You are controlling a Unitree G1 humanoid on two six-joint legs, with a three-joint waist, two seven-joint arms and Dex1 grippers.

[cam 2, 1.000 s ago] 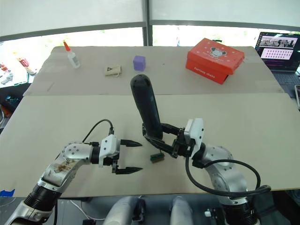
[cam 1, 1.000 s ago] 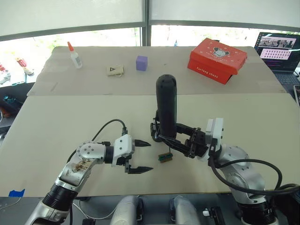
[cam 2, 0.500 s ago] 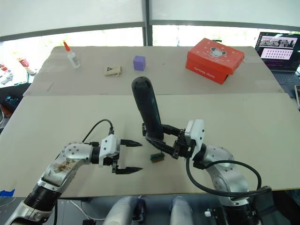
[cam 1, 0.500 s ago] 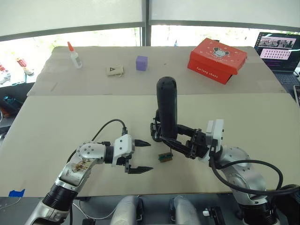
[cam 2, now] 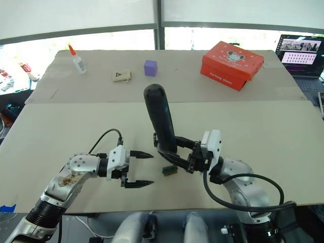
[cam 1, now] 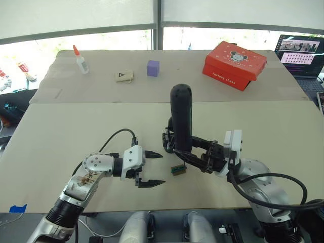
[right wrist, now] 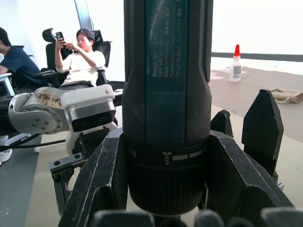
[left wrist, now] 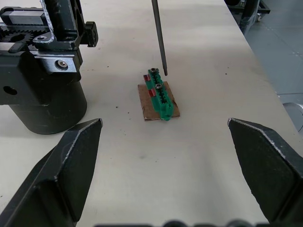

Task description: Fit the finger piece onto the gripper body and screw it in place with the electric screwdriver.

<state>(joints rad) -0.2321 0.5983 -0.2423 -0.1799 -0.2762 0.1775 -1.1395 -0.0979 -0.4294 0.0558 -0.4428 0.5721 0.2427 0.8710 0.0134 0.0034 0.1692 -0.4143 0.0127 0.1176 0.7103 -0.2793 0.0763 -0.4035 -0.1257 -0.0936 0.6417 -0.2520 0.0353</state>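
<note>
While gripped upright in the right gripper [cam 1: 188,154], long black cylindrical electric screwdriver [cam 1: 181,117], bit just over small green-and-brown block [left wrist: 158,93]. Just beyond: black gripper body [left wrist: 42,78]. Left gripper [cam 1: 154,168] spread wide, empty, near-left.

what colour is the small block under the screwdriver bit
Green, sitting on a brown base, with small red marks: the small block shows best in the left wrist view.

Beige table [cam 1: 61,126] with a raised far section, green-and-brown block [cam 1: 177,169] near the front middle, gripper body [left wrist: 42,90] just beside it, on the far section a glue bottle [cam 1: 79,59], tan tag [cam 1: 124,76], purple cube [cam 1: 153,68], red box [cam 1: 234,65]
</note>
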